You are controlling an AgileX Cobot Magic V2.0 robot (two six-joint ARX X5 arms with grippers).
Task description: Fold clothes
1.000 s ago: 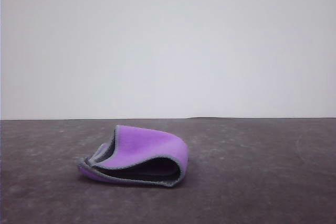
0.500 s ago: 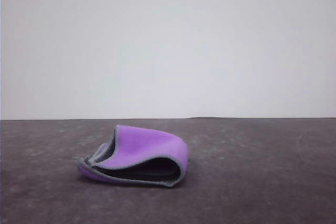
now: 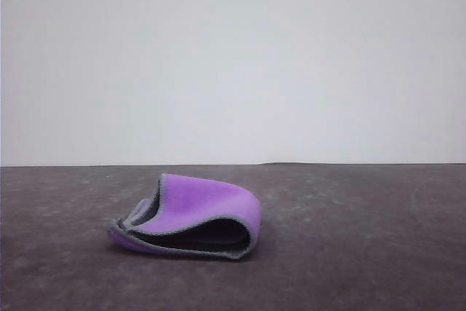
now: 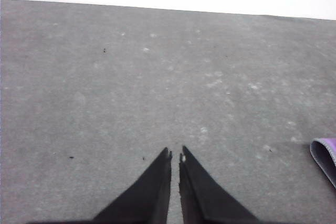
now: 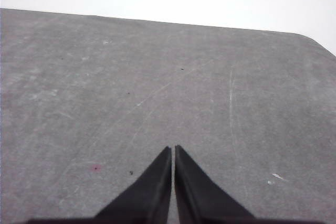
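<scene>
Purple cloth [image 3: 207,205] folded, grey table [image 3: 364,238]

Front cam low, near tabletop [image 3: 364,253], facing wall; wrist cams angled down over same tabletop.

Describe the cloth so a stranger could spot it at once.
On the dark grey table, look a little left of centre, towards the near side. The cloth lies there loosely folded over itself, the fold gaping open at the front. It is bright purple outside, dark within, with light grey stitched edging, the one coloured thing on the dull surface.
</scene>
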